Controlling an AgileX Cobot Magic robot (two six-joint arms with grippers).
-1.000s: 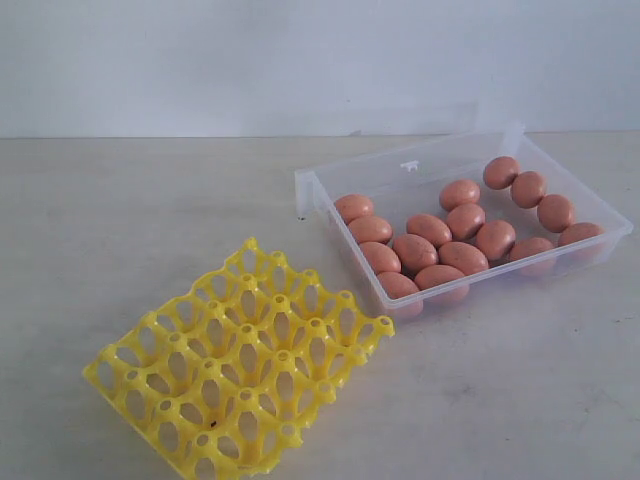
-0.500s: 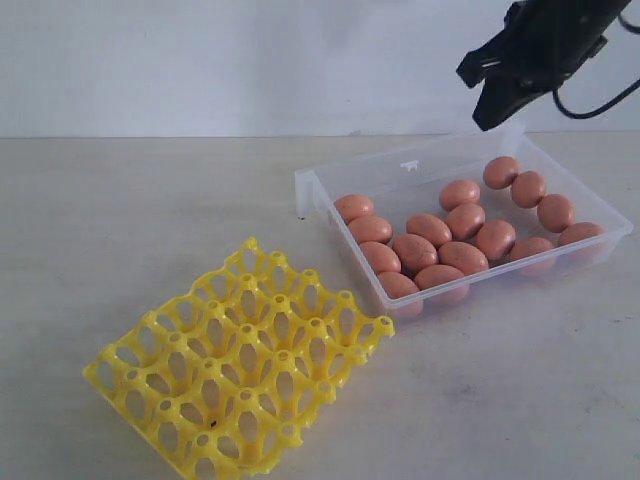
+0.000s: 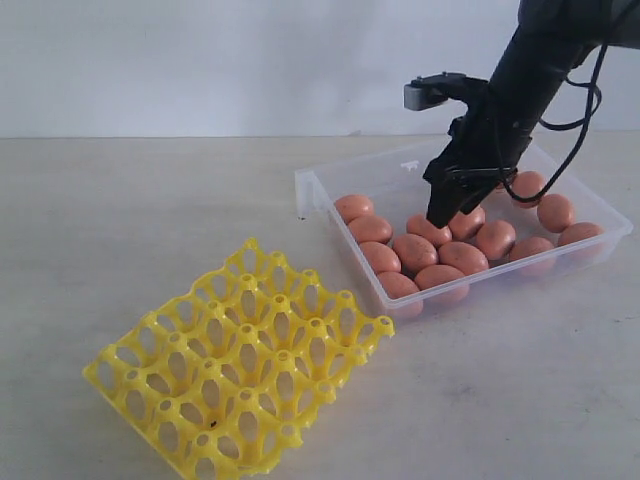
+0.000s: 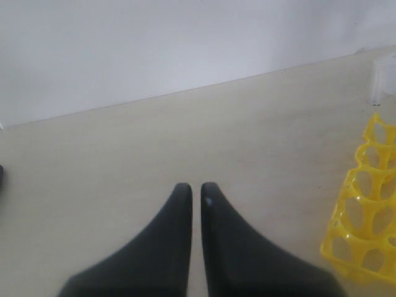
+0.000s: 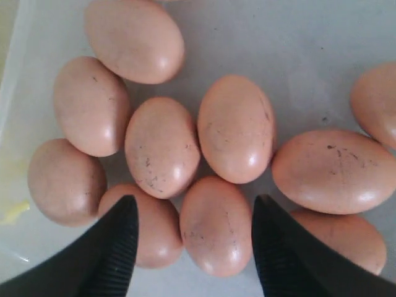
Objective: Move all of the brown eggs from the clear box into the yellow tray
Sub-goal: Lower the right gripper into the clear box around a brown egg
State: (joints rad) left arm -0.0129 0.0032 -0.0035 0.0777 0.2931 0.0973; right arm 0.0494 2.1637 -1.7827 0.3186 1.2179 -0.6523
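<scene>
Several brown eggs point(image 3: 414, 251) lie in the clear box point(image 3: 330, 214) at the right. My right gripper point(image 3: 446, 208) hangs inside the box just above them, open. In the right wrist view its fingers point(image 5: 114, 247) stand either side of one egg point(image 5: 216, 226) without touching it, with more eggs packed around. The yellow tray point(image 3: 240, 360) sits at the front left, every cup empty. My left gripper point(image 4: 196, 189) is shut and empty above bare table, with the tray's edge point(image 4: 365, 216) off to its side. It does not show in the exterior view.
A pale tabletop point(image 3: 120, 220) meets a white wall point(image 3: 200, 60) at the back. The right arm's cable point(image 3: 580, 100) loops over the box's far corner. A corner of the clear box point(image 4: 385, 77) shows in the left wrist view.
The right arm came in from the upper right and dropped down into the box over the eggs. Its jaws have opened. Eggs, box and tray have not moved.
</scene>
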